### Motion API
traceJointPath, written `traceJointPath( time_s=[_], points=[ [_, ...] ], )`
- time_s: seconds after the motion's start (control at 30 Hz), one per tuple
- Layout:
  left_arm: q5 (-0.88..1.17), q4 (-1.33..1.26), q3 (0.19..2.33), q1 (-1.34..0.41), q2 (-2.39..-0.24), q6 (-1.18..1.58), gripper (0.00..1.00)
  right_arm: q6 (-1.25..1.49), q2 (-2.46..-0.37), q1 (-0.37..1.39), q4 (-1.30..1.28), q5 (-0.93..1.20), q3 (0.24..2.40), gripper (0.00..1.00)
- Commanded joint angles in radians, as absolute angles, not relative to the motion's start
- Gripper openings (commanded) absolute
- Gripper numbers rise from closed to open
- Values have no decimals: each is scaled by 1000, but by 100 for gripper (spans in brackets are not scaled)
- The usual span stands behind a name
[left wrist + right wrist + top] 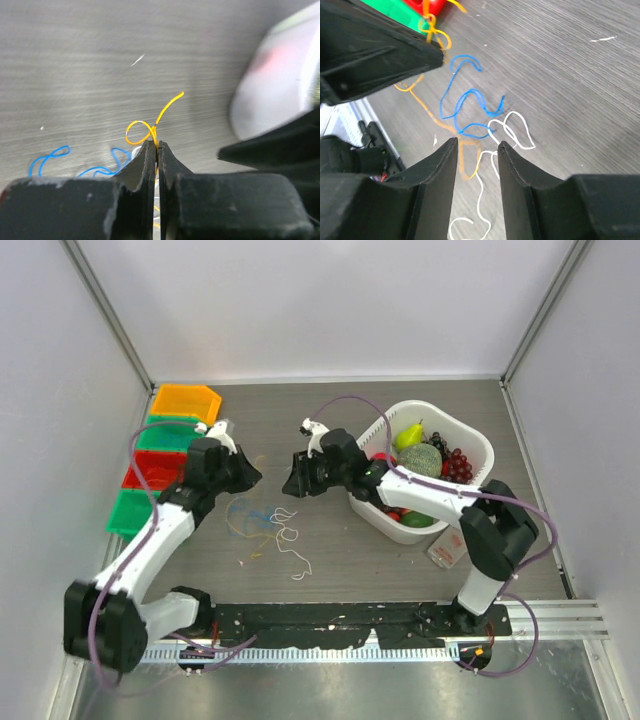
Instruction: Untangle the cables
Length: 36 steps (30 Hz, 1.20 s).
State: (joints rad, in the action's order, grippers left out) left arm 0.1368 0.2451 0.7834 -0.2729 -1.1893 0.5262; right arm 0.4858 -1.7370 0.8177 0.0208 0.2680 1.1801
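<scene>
left claw (250, 476) hangs over the table (400, 570), snout to snout with the right claw (291, 480). the cables (266, 525) lie in a loose clump just on the near side of both tips. a white basket (481, 445) sits behind the right claw, under its arm. from up here i can't tell what either set of jaws is doing.

over to the left wrist: left claw (156, 145) is pinched tight on the orange wire (150, 128), a small loop and a curled tail poking out beyond the tips. blue wire (49, 158) lies off to this claw's left, down on the table. that's a thin grip. pull against any snag and the strand could slip straight out.

right wrist now: right claw (476, 145) is part open, holding nothing, poised above the spot where blue wire (470, 100), white wire (512, 129) and orange wire (427, 114) cross between its fingers. come down here and it may catch two or three strands at once, and then pulling apart would cinch the tangle rather than free it. the left claw looms just up and to the left, so a bump looks possible too.
</scene>
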Motion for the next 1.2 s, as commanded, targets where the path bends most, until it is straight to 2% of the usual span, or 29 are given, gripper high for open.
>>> traceJointPath(
  time_s=[0.0,0.1,0.23,0.33,0.6,0.73,0.87,0.9,0.97,1.0,1.03,1.17],
  points=[
    [267,268,741,-297,-984,495,5,429,-1583,808,-46,345,1232,47],
    [307,178,675,-356,-795,477,3,569,-1534,808,29,403,1207,48],
    [333,22,571,-405,-629,489,2,771,-1445,808,280,433,1094,48],
    [403,6,555,-408,-606,508,2,790,-1410,810,373,468,1062,50],
    [439,6,564,-408,-583,505,2,726,-1405,838,361,477,1080,54],
    [465,6,572,-410,-575,505,2,712,-1425,853,357,462,1094,50],
    [488,6,574,-408,-569,503,2,715,-1450,861,360,457,1117,41],
    [495,6,574,-408,-566,503,2,715,-1451,867,367,448,1118,36],
    [505,6,574,-408,-560,502,2,719,-1457,868,367,439,1126,19],
    [502,11,577,-410,-552,502,2,721,-1459,868,364,437,1130,7],
    [499,12,575,-408,-542,503,2,724,-1459,868,357,439,1131,1],
    [508,23,583,-408,-515,528,5,733,-1422,867,385,423,1089,1]
  ],
)
